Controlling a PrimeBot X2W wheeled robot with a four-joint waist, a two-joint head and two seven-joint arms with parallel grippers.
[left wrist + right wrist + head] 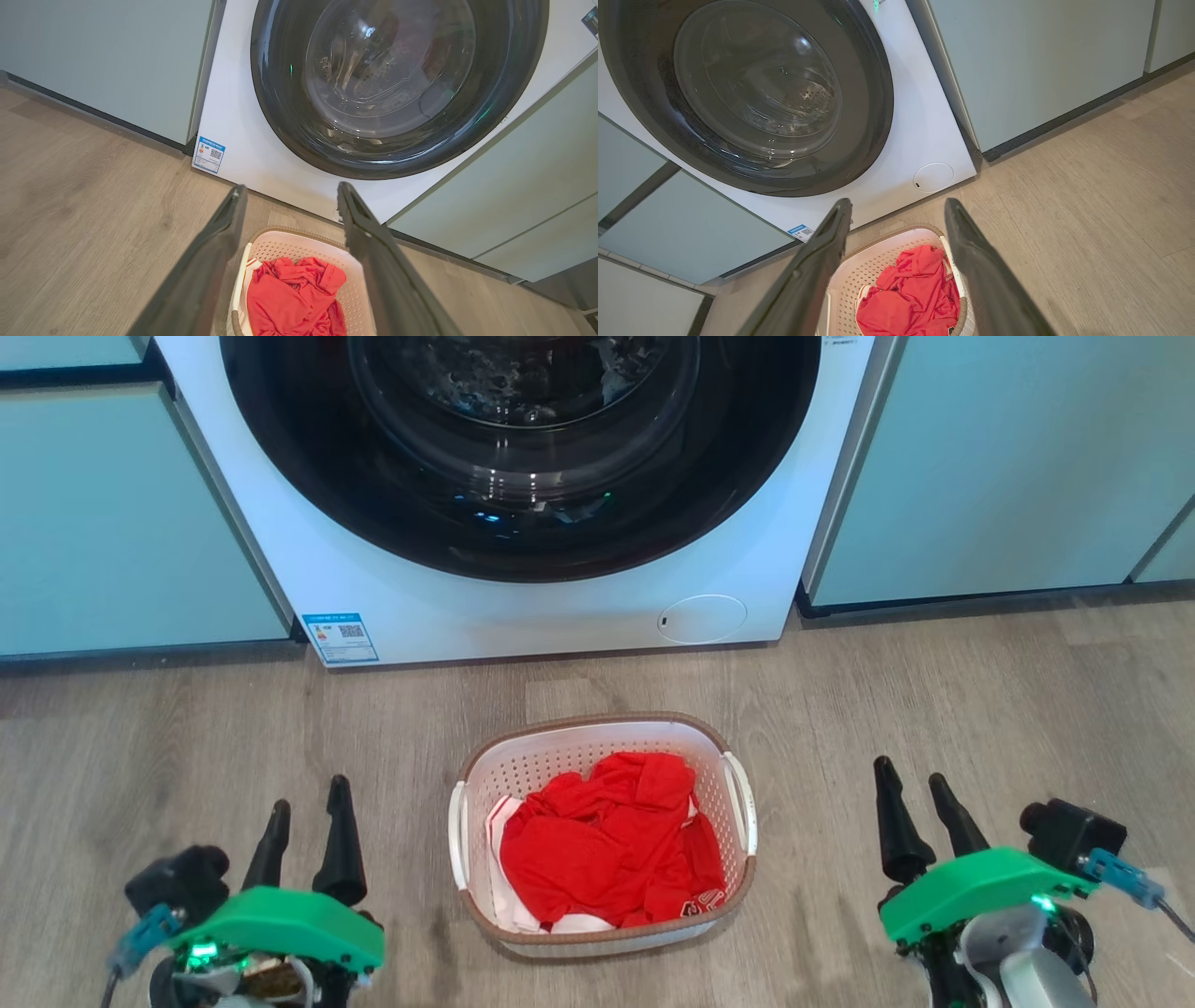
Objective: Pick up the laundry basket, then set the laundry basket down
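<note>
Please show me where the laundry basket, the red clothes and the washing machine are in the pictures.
laundry basket (pixel 597 719), head view, brown rim on the far side.
red clothes (pixel 607 845), head view, middle of the cloth.
washing machine (pixel 523 616), head view, white front below the door.

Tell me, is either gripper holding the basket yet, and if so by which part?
Nothing is held. The left gripper and right gripper are both open, apart from the laundry basket, which sits on the floor between them.

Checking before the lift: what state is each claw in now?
Left claw: open, empty, apart from the laundry basket.
Right claw: open, empty.
</note>
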